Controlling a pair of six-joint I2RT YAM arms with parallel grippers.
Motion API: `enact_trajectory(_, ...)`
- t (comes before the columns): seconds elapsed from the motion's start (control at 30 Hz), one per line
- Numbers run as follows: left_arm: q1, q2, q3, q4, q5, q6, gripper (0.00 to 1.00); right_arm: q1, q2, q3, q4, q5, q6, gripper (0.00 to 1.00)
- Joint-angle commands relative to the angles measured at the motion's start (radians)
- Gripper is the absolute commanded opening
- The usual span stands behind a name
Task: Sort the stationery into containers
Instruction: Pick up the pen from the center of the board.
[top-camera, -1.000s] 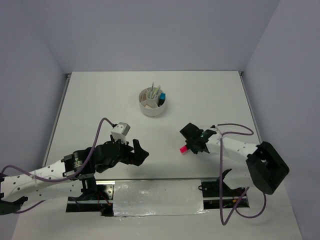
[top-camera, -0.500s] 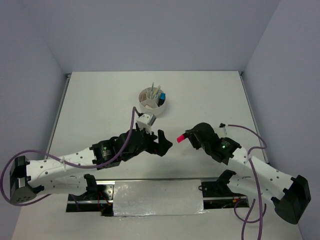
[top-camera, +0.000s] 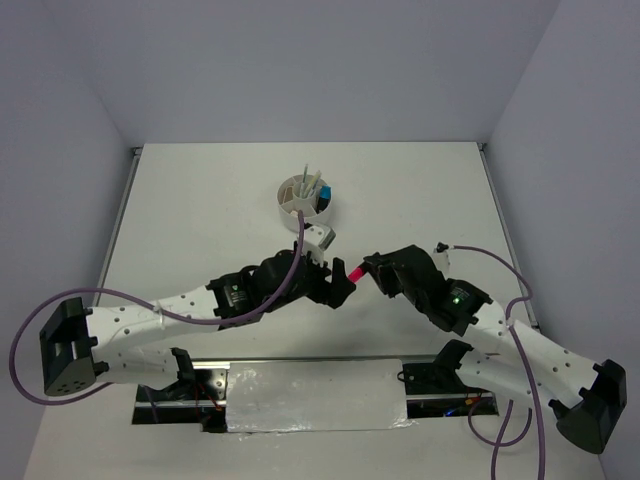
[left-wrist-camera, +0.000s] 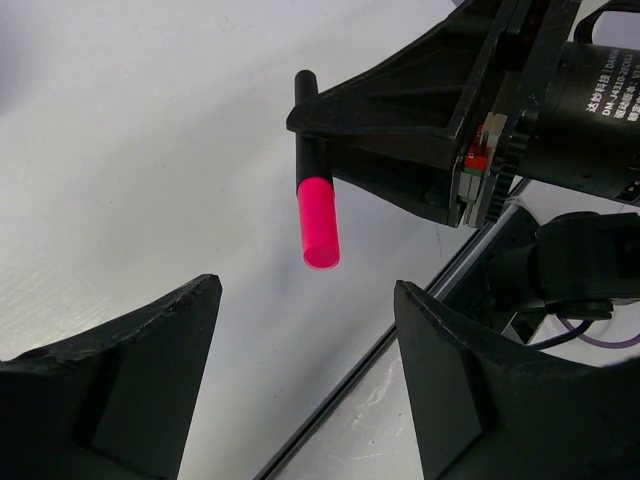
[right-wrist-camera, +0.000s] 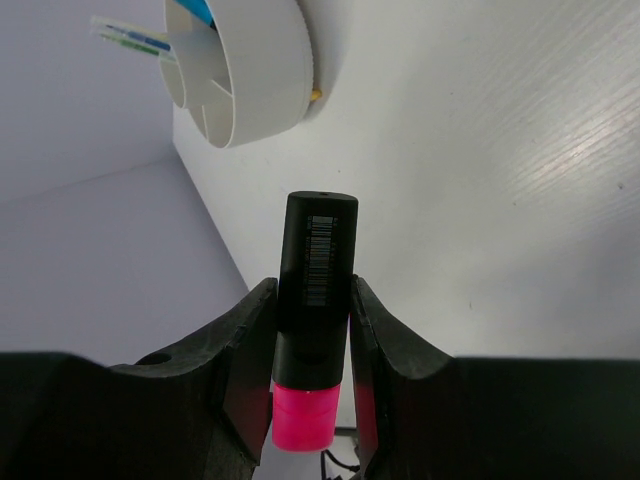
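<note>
Both arms are now swung in to meet near the cup (top-camera: 290, 215), right jaws pinching the highlighter (left-wrist-camera: 318, 225) by its black body so its pink end faces my spread left jaws.

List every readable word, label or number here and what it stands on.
Barcode, digits too small to read: pink-and-black stubby highlighter held in the right claw.
"达妙科技" and apparently "DM-J4310", cut off by the frame edge: black motor housing behind that claw.
</note>
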Motion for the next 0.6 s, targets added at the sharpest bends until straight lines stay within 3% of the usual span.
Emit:
enact_trajectory(0.0, 0.012, 0.003, 0.032, 0.087, 0.043, 0.033, 0.82, 0.017, -0.007, 0.062, 0.041, 0.019, -0.021, 0.0)
enact_trajectory(0.4, 0.074, 0.028, 0.012, 0.172, 0.229, 0.003, 0.8, 0.032, 0.002, 0.071, 0.107, 0.02, -0.104, 0.0)
enact_trajectory(0.57, 0.093, 0.038, 0.019, 0.176, 0.249, 0.003, 0.71, 0.051, 0.013, 0.088, 0.107, 0.03, -0.124, 0.0)
